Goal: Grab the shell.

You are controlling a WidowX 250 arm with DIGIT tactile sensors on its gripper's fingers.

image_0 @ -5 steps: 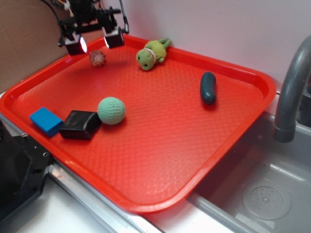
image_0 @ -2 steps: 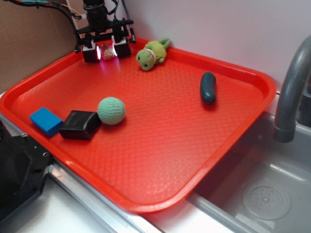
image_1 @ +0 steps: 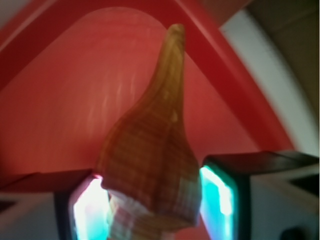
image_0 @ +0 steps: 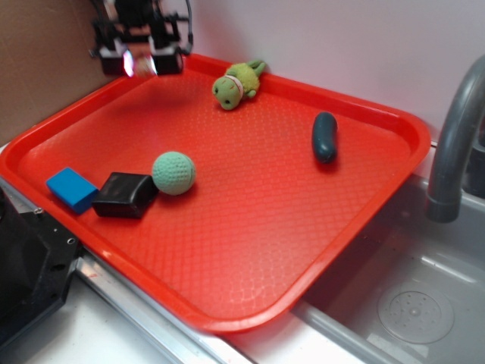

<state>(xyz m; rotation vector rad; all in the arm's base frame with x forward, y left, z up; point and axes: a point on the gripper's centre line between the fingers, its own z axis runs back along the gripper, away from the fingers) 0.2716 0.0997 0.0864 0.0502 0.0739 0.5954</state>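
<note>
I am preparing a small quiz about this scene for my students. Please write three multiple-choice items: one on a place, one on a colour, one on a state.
1. Where is the green knitted ball?
A. Beside the black rounded block
B. In the sink
C. Against the grey tap

2. What colour is the flat plastic tray?
A. Blue
B. Red
C. White

3. What is the gripper doing?
A. Open, holding nothing
B. Shut on the tan ribbed pointed shell
C. Pressing the green plush turtle

Answers: 1 A, the ball touches the block. 2 B, the tray is red throughout. 3 B, the wrist view shows both pads against the shell.
</note>
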